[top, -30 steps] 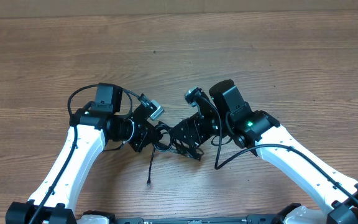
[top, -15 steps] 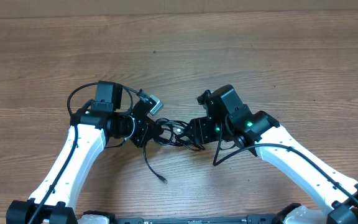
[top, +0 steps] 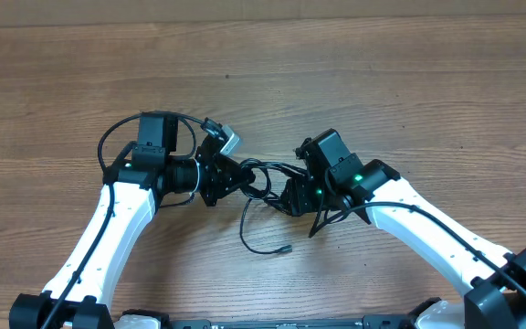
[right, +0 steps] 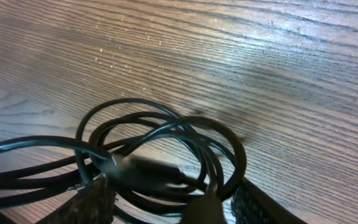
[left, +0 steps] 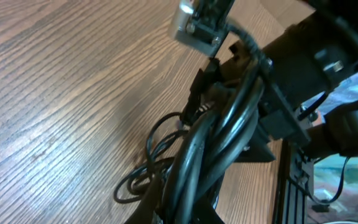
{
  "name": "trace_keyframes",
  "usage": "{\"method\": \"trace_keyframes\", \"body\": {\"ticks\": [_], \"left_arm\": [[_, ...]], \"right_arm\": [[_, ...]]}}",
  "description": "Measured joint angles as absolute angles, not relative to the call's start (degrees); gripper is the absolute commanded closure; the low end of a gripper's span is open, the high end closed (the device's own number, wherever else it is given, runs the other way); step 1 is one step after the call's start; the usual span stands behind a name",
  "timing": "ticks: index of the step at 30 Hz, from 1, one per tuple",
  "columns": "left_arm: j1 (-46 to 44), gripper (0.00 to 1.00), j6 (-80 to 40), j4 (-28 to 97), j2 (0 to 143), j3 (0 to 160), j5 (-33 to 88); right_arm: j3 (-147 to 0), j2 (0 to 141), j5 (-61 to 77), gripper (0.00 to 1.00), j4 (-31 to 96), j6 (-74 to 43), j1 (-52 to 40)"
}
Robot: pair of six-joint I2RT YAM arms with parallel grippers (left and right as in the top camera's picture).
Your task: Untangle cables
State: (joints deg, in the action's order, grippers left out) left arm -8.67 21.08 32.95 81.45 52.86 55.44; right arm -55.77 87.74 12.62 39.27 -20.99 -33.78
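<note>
A brown wood-grain tabletop fills the overhead view, with a paler strip along its far edge; nothing more of the room shows. My two white arms reach in from the near edge and bend inward, so the black wrists nearly meet at the middle of the table. The thin black cables hang in a knotted bundle of loops stretched between my two grippers, low over the wood. One loose strand curls toward the near edge and ends in a small plug lying on the table. My left gripper is clamped tight on the bundle's left side. My right gripper is partly open, its fingers standing apart with several loops between them; I cannot tell whether they press the cables.
</note>
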Motion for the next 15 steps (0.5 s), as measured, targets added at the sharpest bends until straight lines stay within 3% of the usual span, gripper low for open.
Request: {"method": "trace_keyframes", "body": {"ticks": [15], "left_arm": [[-0.5, 0.96, 4.9, 33.8, 81.4, 52.9, 43.7]], "right_arm": [[-55.8, 88.4, 12.4, 0.42, 39.3, -21.0, -33.8]]}}
